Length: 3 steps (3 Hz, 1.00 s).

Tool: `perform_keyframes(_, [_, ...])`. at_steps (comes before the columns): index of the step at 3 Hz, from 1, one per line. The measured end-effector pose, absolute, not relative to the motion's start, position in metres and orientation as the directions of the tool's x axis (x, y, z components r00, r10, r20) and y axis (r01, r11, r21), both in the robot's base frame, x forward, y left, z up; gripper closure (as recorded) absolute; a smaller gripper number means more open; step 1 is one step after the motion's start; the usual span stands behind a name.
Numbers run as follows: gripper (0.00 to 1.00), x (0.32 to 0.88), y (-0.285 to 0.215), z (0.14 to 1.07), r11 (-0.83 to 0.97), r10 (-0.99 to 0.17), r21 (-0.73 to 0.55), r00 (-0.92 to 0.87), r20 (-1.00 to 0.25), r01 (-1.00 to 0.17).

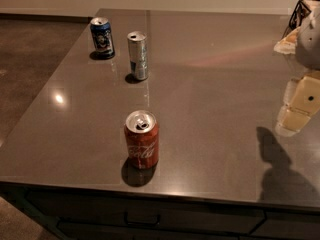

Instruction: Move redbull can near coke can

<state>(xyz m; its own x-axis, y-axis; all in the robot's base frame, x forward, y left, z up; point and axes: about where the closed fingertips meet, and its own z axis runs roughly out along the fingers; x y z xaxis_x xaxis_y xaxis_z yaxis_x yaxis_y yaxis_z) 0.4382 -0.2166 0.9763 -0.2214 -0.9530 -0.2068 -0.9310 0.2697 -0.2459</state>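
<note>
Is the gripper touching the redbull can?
Apart. The camera view shows the gripper at the picture's right edge, far across the table from the redbull can.

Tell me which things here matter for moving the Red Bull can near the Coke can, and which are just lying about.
For the job: slim silver redbull can; red coke can with white script; robot's cream hand at the right edge.
Lying about: wider dark blue can; dark wire basket in the far right corner.
</note>
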Motion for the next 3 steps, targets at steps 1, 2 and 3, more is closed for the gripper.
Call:
perform_keyframes(1, [0.0,0.438,-0.217,0.976,0.27,-0.953,-0.246,-0.221,-0.207,-0.931])
perform_keyframes(2, [0.0,0.447,-0.209,0.974,0.282,-0.947,-0.233,-0.23,-0.225,-0.931])
perform_keyframes(3, [0.0,0.461,-0.193,0.969,0.283,-0.94,-0.227,-0.223,-0.257,-0.932])
